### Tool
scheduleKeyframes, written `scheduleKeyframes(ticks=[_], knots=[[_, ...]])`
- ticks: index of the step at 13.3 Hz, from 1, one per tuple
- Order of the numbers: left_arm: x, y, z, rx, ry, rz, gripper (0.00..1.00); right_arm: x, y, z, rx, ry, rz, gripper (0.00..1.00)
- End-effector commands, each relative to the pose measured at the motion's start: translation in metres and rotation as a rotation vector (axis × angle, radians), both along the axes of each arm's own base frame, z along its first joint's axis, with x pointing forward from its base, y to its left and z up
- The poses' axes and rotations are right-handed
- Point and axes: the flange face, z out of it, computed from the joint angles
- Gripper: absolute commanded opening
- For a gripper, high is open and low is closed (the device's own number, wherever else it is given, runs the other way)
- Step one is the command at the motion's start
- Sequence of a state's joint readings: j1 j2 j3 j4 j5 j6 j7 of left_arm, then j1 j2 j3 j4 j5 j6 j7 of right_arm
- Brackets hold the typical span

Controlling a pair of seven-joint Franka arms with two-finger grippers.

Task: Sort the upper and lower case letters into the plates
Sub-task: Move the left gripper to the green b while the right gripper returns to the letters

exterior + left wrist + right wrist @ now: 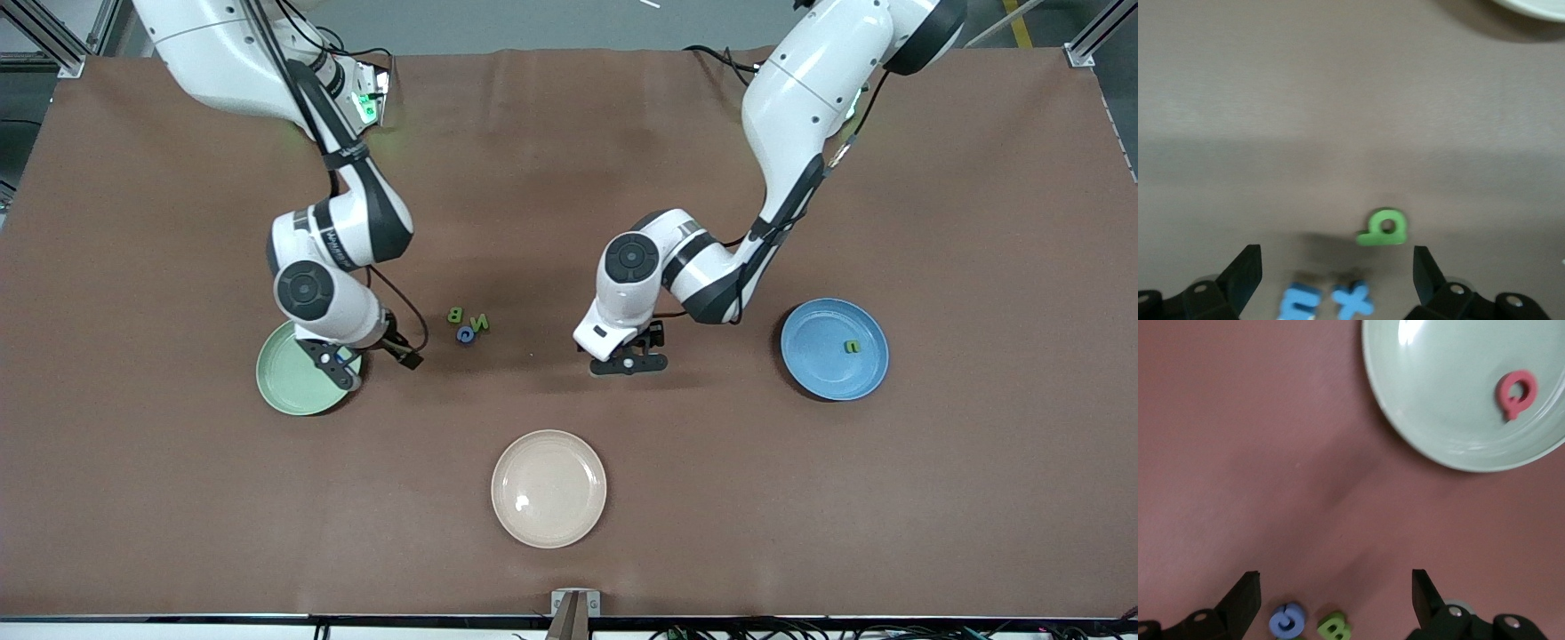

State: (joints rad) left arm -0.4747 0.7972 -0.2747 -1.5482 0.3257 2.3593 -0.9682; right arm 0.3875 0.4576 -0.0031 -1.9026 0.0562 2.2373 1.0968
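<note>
Right gripper (pixel 342 364) hangs released over the mint green plate's (pixel 280 382) edge; left gripper (pixel 629 363) hangs released mid-table (pixel 178 498).

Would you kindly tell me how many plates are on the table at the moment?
3. The mint green plate lies toward the right arm's end, the blue plate toward the left arm's end, and the cream-beige plate nearest the front camera. None appears hidden.
</note>
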Motion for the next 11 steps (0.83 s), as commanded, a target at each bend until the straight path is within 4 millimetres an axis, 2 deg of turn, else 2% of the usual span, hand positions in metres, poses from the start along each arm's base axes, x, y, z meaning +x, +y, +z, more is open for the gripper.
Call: scheduleKeyframes(ticks=[1,3,5,7,9,11], knots=[[0.011,-0.016,-0.009,-0.007,-0.013,0.031,1.00,-0.002,0.042,-0.013,0.015,-0.038,0.043,1.00],[0.009,-0.016,-0.019,-0.003,-0.003,0.030,1.00,-0.002,0.052,-0.023,0.026,-0.070,-0.040,1.00],[0.007,-0.016,-0.026,0.000,0.002,0.026,0.94,-0.005,0.063,-0.029,0.027,-0.092,-0.150,1.00],[0.007,-0.017,-0.025,-0.002,0.000,0.023,0.85,-0.007,0.067,-0.032,0.024,-0.093,-0.153,1.00],[0.006,-0.018,-0.025,-0.004,0.002,0.024,0.78,-0.017,0.058,-0.045,0.000,-0.068,-0.133,1.00],[0.007,-0.017,-0.025,-0.005,0.003,0.027,0.71,-0.025,0.056,-0.046,-0.008,-0.063,-0.021,1.00]])
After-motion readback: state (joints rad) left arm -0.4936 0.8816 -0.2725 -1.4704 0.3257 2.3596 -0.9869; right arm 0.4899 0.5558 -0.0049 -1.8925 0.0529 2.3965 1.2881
